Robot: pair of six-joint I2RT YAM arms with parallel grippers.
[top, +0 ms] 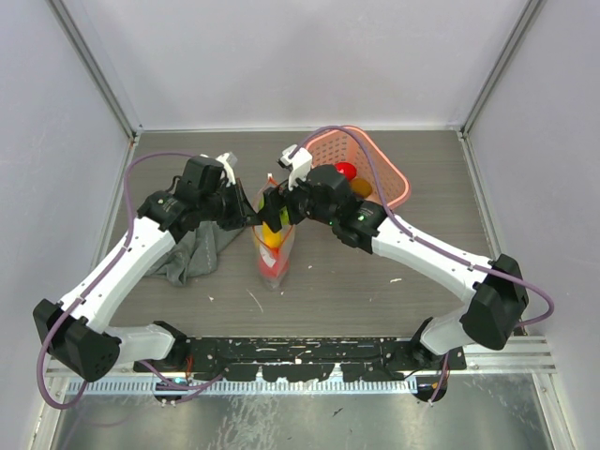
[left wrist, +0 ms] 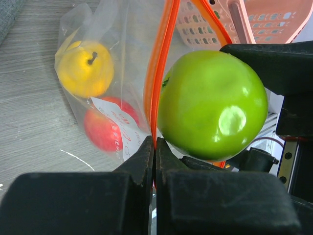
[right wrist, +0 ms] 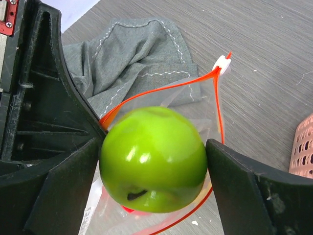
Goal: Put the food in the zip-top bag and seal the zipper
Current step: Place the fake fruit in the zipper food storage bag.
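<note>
The clear zip-top bag (top: pixel 274 258) stands mouth up at mid-table and holds a yellow fruit (left wrist: pixel 85 68) and a red fruit (left wrist: pixel 105 127). My left gripper (left wrist: pixel 155 147) is shut on the red-orange zipper (left wrist: pixel 159 73) at one side of the mouth and holds it open. My right gripper (right wrist: pixel 154 166) is open around a green apple (right wrist: pixel 154 159) right over the open mouth. The apple also shows in the left wrist view (left wrist: pixel 212 105). The zipper loop (right wrist: pixel 220 107) rings the apple, with the white slider tab (right wrist: pixel 223 62) at its far end.
A grey cloth (top: pixel 192 253) lies left of the bag, under my left arm; it also shows in the right wrist view (right wrist: pixel 132 54). A pink plastic basket (top: pixel 394 173) at the back right holds a red item (top: pixel 347 171). Its wall is close behind the bag (left wrist: pixel 264 19).
</note>
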